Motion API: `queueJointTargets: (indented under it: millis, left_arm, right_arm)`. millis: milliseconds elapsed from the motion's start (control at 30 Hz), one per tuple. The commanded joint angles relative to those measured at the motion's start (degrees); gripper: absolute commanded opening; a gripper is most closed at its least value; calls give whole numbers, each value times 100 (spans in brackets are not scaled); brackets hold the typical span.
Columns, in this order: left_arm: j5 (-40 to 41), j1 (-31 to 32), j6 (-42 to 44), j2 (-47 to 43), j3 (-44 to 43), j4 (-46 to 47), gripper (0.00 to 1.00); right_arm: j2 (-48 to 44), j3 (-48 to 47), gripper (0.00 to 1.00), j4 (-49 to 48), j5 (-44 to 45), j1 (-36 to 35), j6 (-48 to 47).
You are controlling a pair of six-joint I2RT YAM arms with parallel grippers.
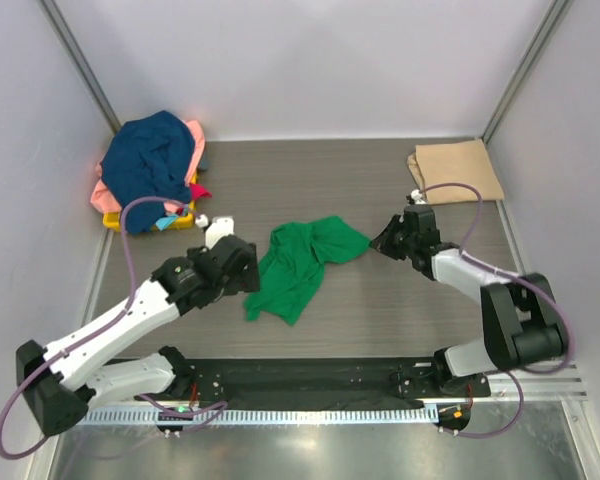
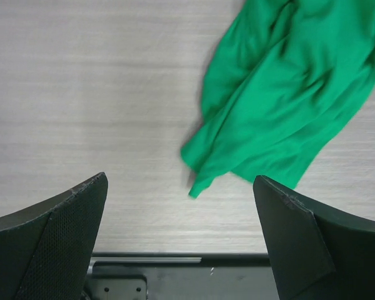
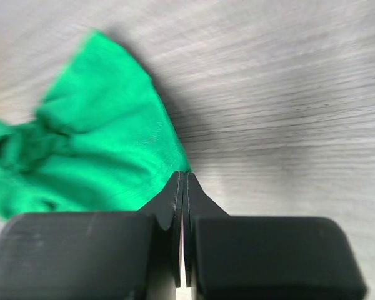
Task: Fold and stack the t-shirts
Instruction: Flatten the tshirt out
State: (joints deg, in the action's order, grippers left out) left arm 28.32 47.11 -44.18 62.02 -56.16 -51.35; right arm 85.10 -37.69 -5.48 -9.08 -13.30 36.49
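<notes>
Right gripper (image 3: 183,178) fingers pressed flat together, no gap. Tips sit right at the near edge of the bright green t-shirt (image 3: 94,156), which lies crumpled and blurred at left on the grey wood-grain table (image 3: 287,94). Pinch on the cloth unclear.

A grey wood-grain tabletop (image 1: 380,300) is enclosed on three sides by plain white wall panels (image 1: 310,70). A yellow plastic bin (image 1: 115,222) is set in its far left corner. A black base plate (image 1: 310,378) and a toothed metal rail (image 1: 310,413) are laid along the near edge.
</notes>
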Motion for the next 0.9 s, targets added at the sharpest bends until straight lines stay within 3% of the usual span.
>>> queueJointTargets:
  millis: [0, 300, 567, 867]
  left_arm:
    - [-124, -9, -635, -645, 526, -51, 100]
    - [-854, 8, -1066, -973, 1721, 801, 96]
    - [-442, 0, -645, -323, 1943, 2066, 97]
    - [-406, -483, -328, 1030, 1108, 2604, 100]
  right_arm:
    - [-897, 25, 1, 221, 398, 20, -1]
    - [-3313, -159, 1, 1750, 1233, 29, -160]
    - [-3606, -493, 1, 2507, 1339, 38, -309]
    - [-3492, -634, 1, 2586, 1462, 38, -441]
